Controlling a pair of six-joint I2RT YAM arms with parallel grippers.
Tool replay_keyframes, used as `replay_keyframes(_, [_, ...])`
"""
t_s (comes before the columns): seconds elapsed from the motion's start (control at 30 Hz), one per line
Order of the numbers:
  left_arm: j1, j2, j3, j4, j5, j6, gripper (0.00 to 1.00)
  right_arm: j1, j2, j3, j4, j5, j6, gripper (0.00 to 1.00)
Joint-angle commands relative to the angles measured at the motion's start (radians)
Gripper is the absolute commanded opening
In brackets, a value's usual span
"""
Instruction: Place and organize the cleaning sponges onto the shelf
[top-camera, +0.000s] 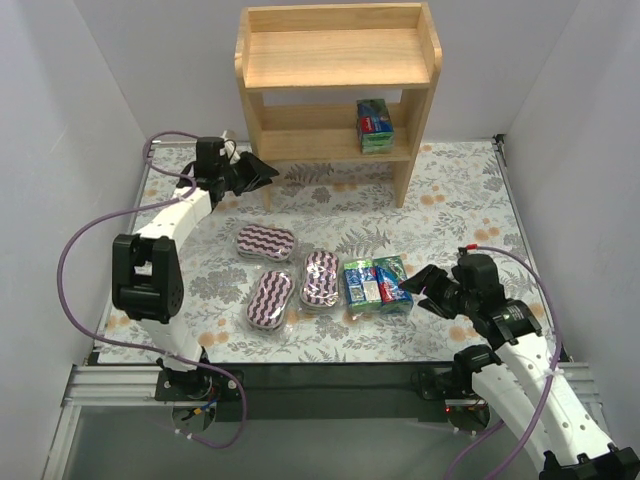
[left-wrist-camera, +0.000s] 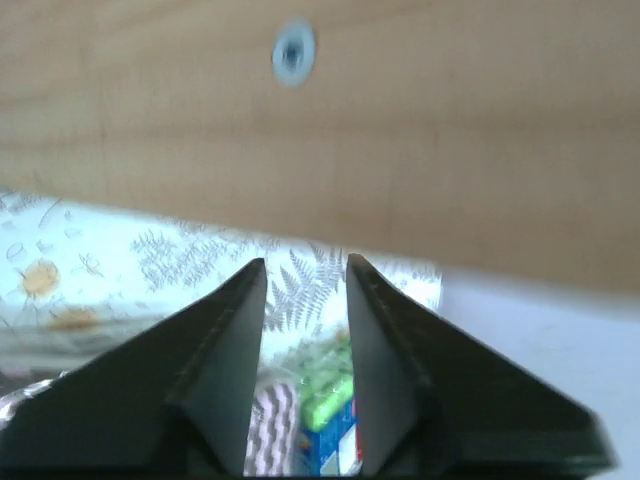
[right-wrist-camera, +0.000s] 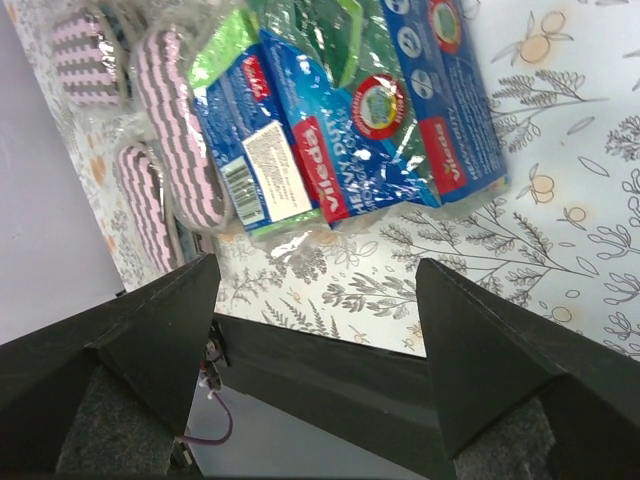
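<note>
Both claws released, empty: right claw (top-camera: 414, 291) at three o'clock of two loose packs (top-camera: 377, 284), left claw (top-camera: 266, 182) by the shelf (top-camera: 340, 60) at twelve. One pack (top-camera: 375, 125) shelved; three striped pads (top-camera: 320, 277) wait on tabletop (top-camera: 450, 200).

A light wooden two-tier shelf (top-camera: 338, 60) stands upright at the back of the desk (top-camera: 455, 200). One green, blue and red sponge pack (top-camera: 375, 125) sits on the right of its lower tier. Three oval purple-and-white wavy pads (top-camera: 269, 298) in clear wrap lie flat out front, beside what look like two more packs (top-camera: 376, 283).
</note>
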Motion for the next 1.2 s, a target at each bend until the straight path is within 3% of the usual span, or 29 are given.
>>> replay_keyframes(0.0, [0.007,-0.167,-0.086,0.007,0.049,-0.015,0.32,-0.006,-0.022,-0.044,-0.032,-0.009,0.017,0.74])
replay_keyframes(0.1, [0.009,-0.321,-0.211,0.005,0.04,-0.032,0.5,-0.006,-0.026,-0.09,-0.009,-0.026,0.083,0.74])
replay_keyframes(0.27, [0.007,-0.52,-0.361,-0.005,0.035,-0.092,0.59,-0.003,-0.021,-0.165,0.111,-0.084,0.22,0.72])
replay_keyframes(0.6, [0.006,-0.752,-0.484,-0.111,0.031,-0.114,0.61,0.0,0.092,-0.219,0.31,-0.062,0.379,0.63])
replay_keyframes(0.83, [0.006,-0.847,-0.533,-0.2,0.02,-0.094,0.61,0.004,0.159,-0.202,0.344,0.018,0.413,0.43])
replay_keyframes(1.07, [0.006,-0.879,-0.549,-0.251,0.014,-0.075,0.61,0.004,0.24,-0.202,0.381,0.102,0.403,0.34])
replay_keyframes(1.17, [0.006,-0.882,-0.549,-0.255,0.014,-0.074,0.61,0.002,0.281,-0.184,0.387,0.13,0.389,0.22])
